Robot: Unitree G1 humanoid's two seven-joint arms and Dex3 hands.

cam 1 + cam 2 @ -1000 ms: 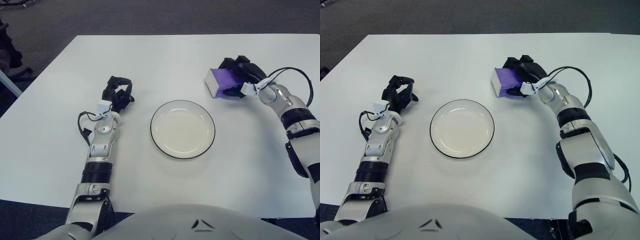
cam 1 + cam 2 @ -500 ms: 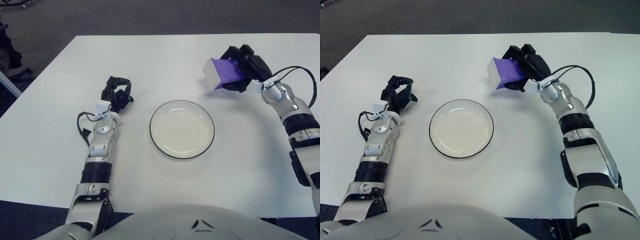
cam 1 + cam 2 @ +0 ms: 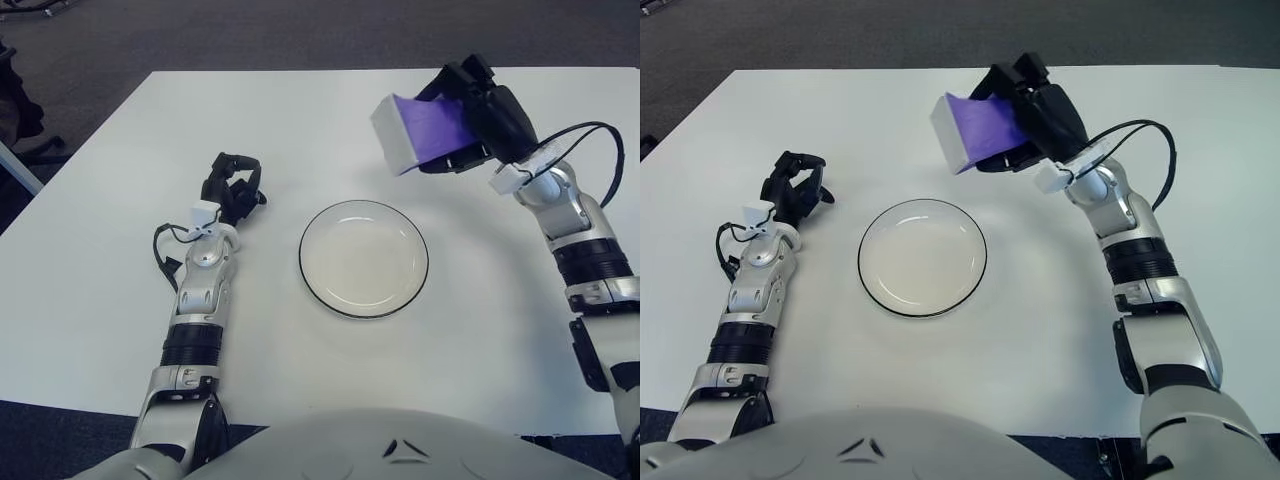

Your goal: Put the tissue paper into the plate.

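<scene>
The tissue paper is a purple and white pack [image 3: 420, 131]. My right hand [image 3: 487, 115] is shut on it and holds it in the air, above the table and up to the right of the plate. The plate [image 3: 364, 258] is white with a dark rim, empty, at the table's middle. My left hand [image 3: 232, 186] rests on the table to the left of the plate, fingers curled, holding nothing.
The white table [image 3: 300, 130] carries only the plate. Dark carpet lies beyond its far edge. A dark object [image 3: 18, 100] stands on the floor at the far left.
My right hand has lifted the tissue pack off the table and carried it up and left, closer to the plate. The left hand has not moved.
</scene>
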